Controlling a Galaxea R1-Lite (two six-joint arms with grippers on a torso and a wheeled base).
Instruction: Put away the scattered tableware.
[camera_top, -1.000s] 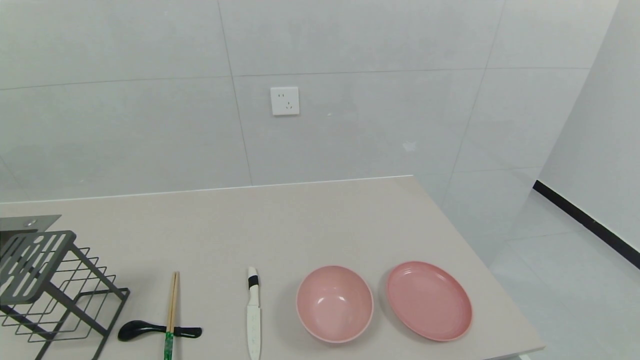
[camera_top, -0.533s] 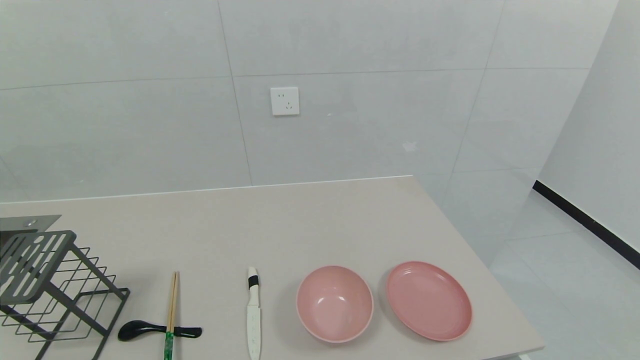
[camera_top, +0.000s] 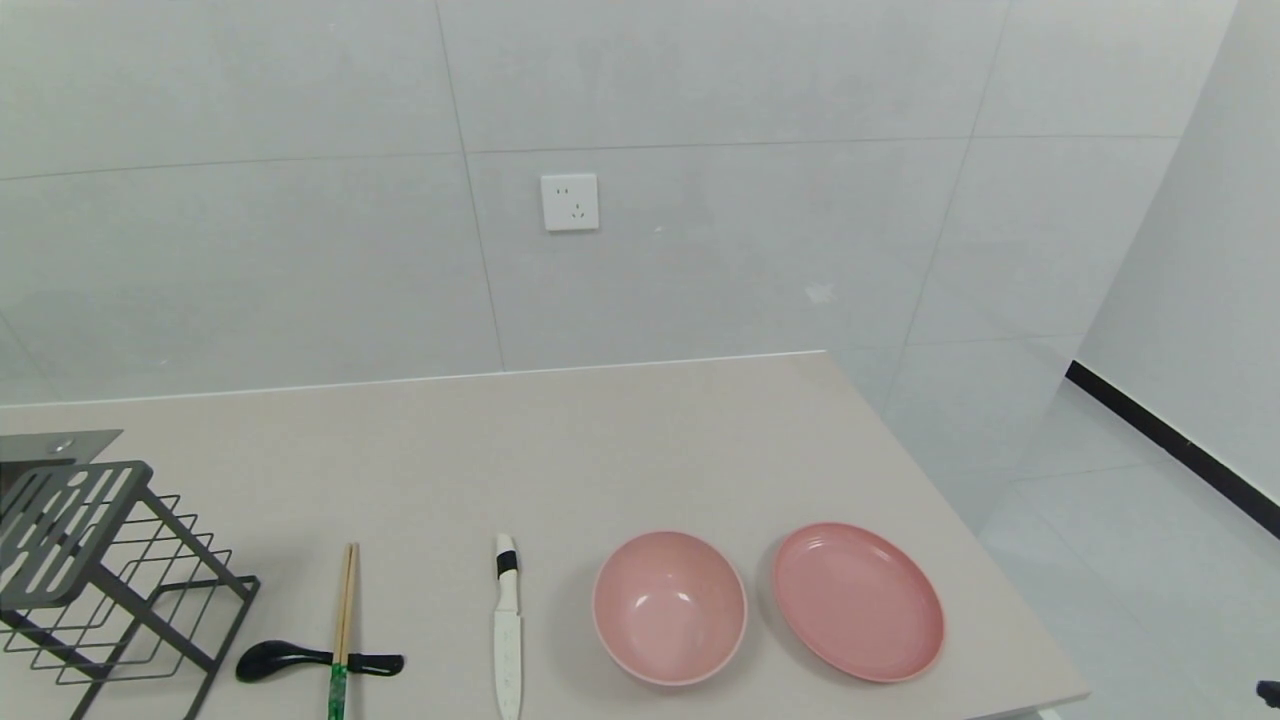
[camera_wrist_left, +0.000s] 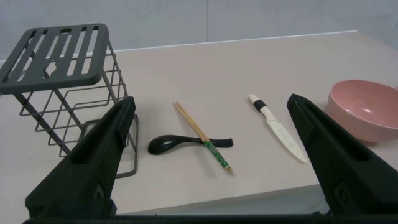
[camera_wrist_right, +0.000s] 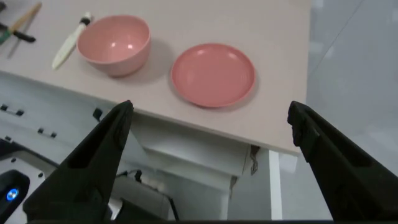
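Rightward from the wire rack (camera_top: 100, 560) along the worktop (camera_top: 600, 440) lie spoon (camera_top: 300, 660), chopsticks (camera_top: 345, 610) across its handle, knife (camera_top: 507, 630), bowl (camera_top: 669, 607) and plate (camera_top: 857, 600), none stowed yet. The left end effector (camera_wrist_left: 210, 101) and right end effector (camera_wrist_right: 210, 104) gape wide and empty, apparently readied for a first pick.

The head camera is looking forward and down from above the counter (camera_top: 600, 450) toward the wall (camera_top: 760, 200). The left wrist camera is sitting low and close at the near edge, facing across to the rack (camera_wrist_left: 50, 79) and knife (camera_wrist_left: 278, 129). The right wrist camera is hanging higher and farther back, looking down. It is sharing the bowl (camera_wrist_right: 114, 42) and knife with both others, and the plate (camera_wrist_right: 212, 74) with the head view.
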